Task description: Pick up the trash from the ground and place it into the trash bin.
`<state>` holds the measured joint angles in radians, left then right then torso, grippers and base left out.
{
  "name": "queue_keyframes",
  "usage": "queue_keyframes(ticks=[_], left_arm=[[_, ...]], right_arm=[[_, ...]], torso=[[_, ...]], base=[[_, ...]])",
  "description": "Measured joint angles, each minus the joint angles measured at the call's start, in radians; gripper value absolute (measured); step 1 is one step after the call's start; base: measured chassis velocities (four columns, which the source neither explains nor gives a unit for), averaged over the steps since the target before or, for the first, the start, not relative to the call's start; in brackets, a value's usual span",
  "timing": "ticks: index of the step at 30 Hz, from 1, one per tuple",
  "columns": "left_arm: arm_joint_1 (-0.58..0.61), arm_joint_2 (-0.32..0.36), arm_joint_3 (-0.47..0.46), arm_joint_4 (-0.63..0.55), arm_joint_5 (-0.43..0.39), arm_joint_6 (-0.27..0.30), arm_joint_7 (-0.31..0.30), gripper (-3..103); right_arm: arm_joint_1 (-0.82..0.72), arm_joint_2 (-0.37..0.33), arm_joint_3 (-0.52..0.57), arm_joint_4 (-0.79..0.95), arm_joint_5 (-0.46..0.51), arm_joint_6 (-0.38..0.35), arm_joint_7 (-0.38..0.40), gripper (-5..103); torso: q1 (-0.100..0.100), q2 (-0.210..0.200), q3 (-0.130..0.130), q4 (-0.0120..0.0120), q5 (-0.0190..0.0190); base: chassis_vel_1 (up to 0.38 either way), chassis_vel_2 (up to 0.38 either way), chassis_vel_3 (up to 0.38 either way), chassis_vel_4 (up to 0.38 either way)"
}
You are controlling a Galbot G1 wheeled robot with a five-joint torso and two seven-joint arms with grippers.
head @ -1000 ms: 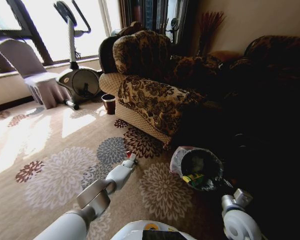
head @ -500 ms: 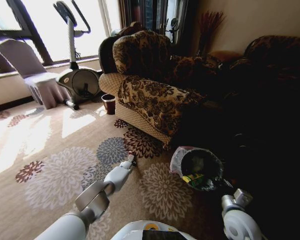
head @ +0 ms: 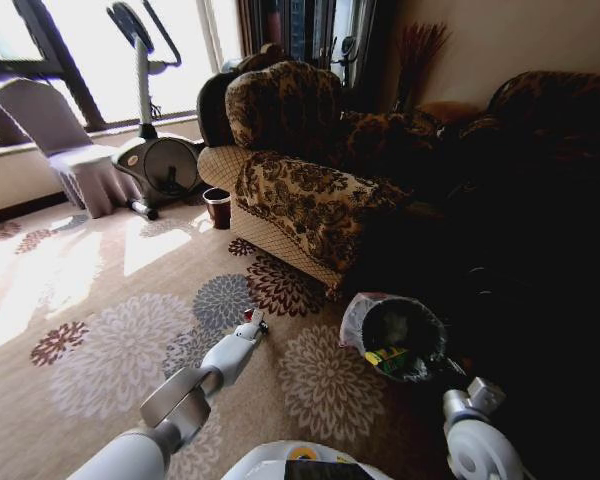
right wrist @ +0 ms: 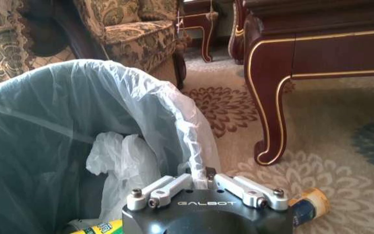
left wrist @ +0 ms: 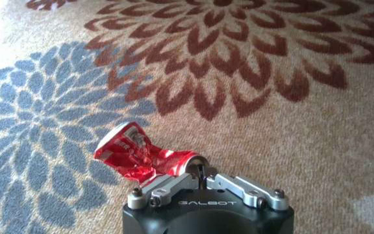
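While the left claw (left wrist: 202, 171), fingers drawn together, pinches the end of the crushed red can (left wrist: 137, 156) at its 11 o'clock, the right claw (right wrist: 200, 176), narrow, waits by the trash bin (right wrist: 76, 126).

Right gripper (right wrist: 203, 181), jaws closed together, sits at the rim of the trash bin (right wrist: 57, 126), beside its translucent liner. A dark carved table leg (right wrist: 270, 122) stands on the floral carpet (right wrist: 343, 185); a tan cylindrical piece (right wrist: 310, 204) lies just beside the gripper.

You have one crushed red can (left wrist: 140, 157) on the carpet, one lined trash bin (head: 400, 335), two grippers (left wrist: 200, 171) (right wrist: 202, 174), one armchair (head: 300, 170), one exercise bike (head: 155, 150)
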<state>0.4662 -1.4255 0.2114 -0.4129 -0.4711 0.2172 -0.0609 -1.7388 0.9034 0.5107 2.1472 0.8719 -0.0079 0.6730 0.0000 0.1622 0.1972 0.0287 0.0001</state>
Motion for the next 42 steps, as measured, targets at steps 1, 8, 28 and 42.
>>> queue_keyframes(ticks=[1,8,28,42], left_arm=[[0.005,0.010,0.006,-0.014,-0.005,0.000,0.003,1],[0.020,0.057,0.047,-0.084,-0.045,0.008,0.010,1],[0.101,0.352,0.128,-0.683,-0.455,-0.165,0.175,1],[0.120,0.455,0.061,-0.891,-0.556,-0.199,0.229,1]], right_arm=[[0.000,0.000,0.000,0.000,0.000,0.000,0.000,0],[0.000,0.000,0.000,0.000,0.000,0.000,0.000,0],[0.000,0.000,0.000,0.000,0.000,0.000,0.000,0],[0.000,0.000,0.000,0.000,0.000,0.000,0.000,0]], torso=[[0.000,0.000,0.000,-0.0001,-0.0003],[0.000,0.000,0.000,0.0002,-0.0002],[0.000,0.000,0.000,0.0000,-0.0002],[0.000,0.000,0.000,0.0000,0.0000]], base=[[0.000,0.000,0.000,0.000],[0.000,0.000,0.000,0.000],[0.000,0.000,0.000,0.000],[0.000,0.000,0.000,0.000]])
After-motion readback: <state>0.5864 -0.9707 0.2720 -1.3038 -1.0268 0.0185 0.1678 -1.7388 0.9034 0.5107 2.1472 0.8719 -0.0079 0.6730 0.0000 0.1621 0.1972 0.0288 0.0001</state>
